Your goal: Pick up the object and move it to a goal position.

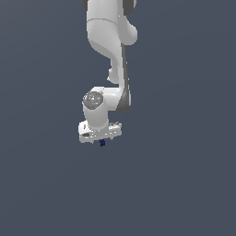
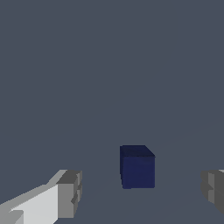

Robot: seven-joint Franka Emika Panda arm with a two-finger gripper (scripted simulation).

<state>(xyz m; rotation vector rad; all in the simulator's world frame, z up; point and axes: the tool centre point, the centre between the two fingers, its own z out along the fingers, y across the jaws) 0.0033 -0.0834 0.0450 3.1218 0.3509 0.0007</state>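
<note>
The object is a tiny dark navy-blue cube (image 2: pixel 137 167) resting on the grey floor. In the wrist view it lies between my two grey fingertips, with a clear gap on each side, so neither touches it. My gripper (image 2: pixel 140 192) is open. One fingertip (image 2: pixel 70 192) shows on a white finger, and the other fingertip (image 2: pixel 213 189) is cut off at the frame's edge. In the exterior view the white arm reaches down from above and the gripper (image 1: pixel 100 139) hangs directly over the cube (image 1: pixel 102 143), which peeks out just below the white hand.
A plain grey floor (image 1: pixel 184 184) fills both views. Only the arm's white links (image 1: pixel 110 37) stand above it.
</note>
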